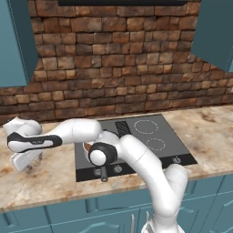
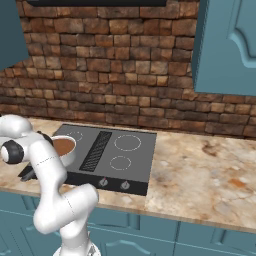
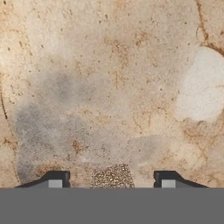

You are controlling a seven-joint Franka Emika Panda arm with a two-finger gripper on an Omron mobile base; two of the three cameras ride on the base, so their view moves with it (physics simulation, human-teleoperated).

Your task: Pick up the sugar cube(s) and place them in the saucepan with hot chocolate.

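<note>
You've got the brick wall (image 1: 113,68) and teal cabinets (image 2: 227,45) framing the shot, and below them the beige marbled worktop (image 1: 50,177) running the full width, with the dark cooktop (image 2: 107,152) set into it. Your arm is slung out low over the stone on the left side of the cooktop, and the gripper (image 1: 28,164) hovers just above the worktop there. On the near-left burner sits the saucepan (image 2: 65,149), white-walled, with smooth brown hot chocolate (image 2: 62,145) filling it and its dark handle (image 1: 104,173) poking out toward the front edge. Nothing pale floats on that brown surface as far as you can see, so call the task at its opening half: no cube delivered, pick not yet made. Now the small stuff, from the hand view: the two dark fingers (image 3: 54,179) stand wide apart, holding nothing, and right between them lies the sugar cube (image 3: 112,176), a speckled pale block resting on the stone just beside the tips. By my read you're lined up for the grasp; what's left is closing on it, lifting, carrying it right to the saucepan, and dropping it in.
</note>
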